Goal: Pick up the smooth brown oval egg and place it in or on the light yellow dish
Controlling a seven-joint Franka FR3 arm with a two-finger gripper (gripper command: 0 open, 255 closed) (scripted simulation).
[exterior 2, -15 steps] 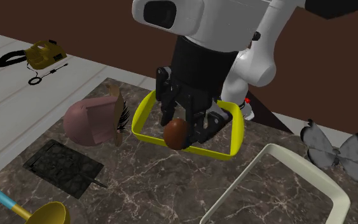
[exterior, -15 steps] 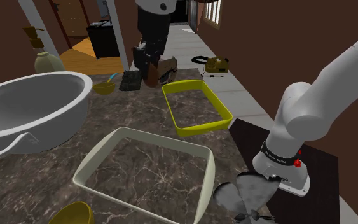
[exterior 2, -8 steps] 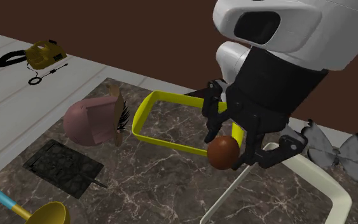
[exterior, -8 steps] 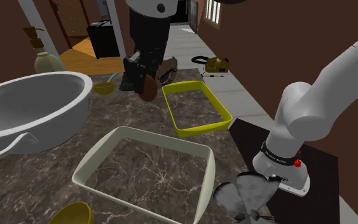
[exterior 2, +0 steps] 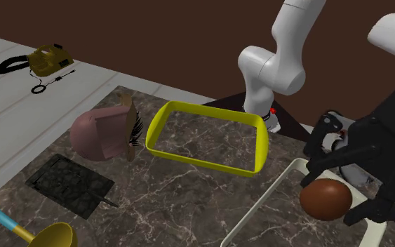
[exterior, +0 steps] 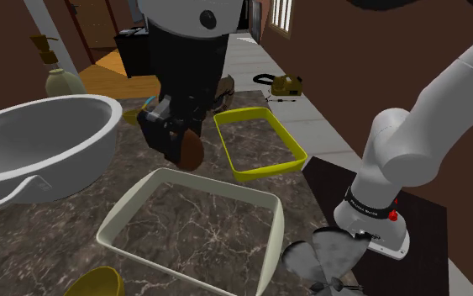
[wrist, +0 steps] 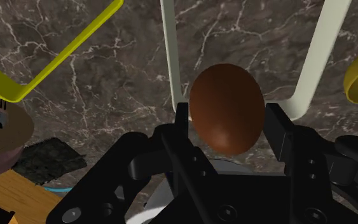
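- The gripper (wrist: 227,121) has its jaws closed on the egg (wrist: 227,102): a black finger presses each side, and the egg hangs clear of the counter (exterior 2: 154,203)
- A second ago the egg hung at the yellow dish's near rim in the second exterior view. The arm has since swung it away, and it now sits at the end of the pale dish (wrist: 170,51)
- In the wrist view the pale dish's end rim runs just behind the egg, so I judge it to be over the rim or just inside it, not yet over the middle
- This suggests the carry is nearly done. What remains is a little more travel inward, then lowering and letting go, and a release too near the rim could send the egg rolling off
- The yellow dish (exterior: 264,168) lies empty beside the pale one, farther from the egg
- The big white bowl (exterior: 49,134) stands farther off, at the shoulder view's left, and plays no part here
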